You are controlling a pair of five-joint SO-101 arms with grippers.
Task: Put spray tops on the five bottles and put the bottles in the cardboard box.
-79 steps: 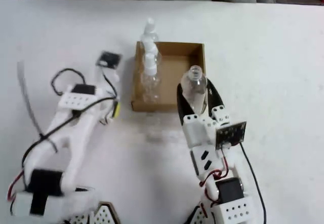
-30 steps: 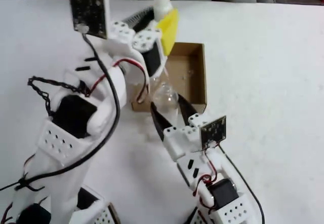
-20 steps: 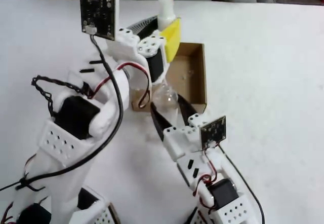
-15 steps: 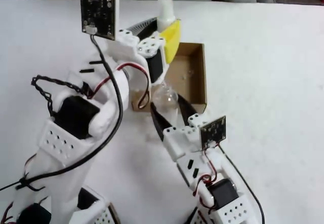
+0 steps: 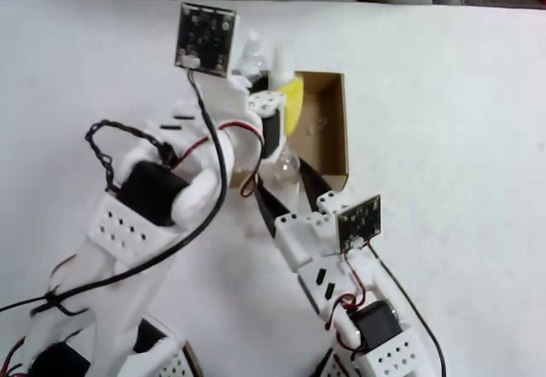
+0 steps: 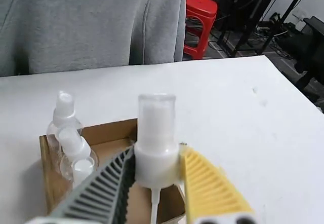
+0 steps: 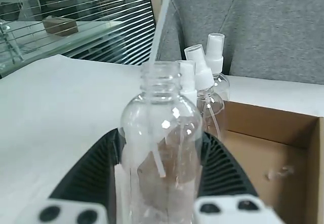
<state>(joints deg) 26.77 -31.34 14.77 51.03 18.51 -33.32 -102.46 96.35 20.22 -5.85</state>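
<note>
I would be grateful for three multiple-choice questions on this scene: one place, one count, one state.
1. Where is the loose spray top? A in the left gripper; B dropped; C already screwed on.
2. How many capped bottles stand at the cardboard box? A one; B three; C five.
3. The bottle in the right gripper is: A capped; B open-necked; C lying down.
1 A: grey and yellow fingers clamp it. 2 B: three white tops show there. 3 B: its neck is bare.
</note>
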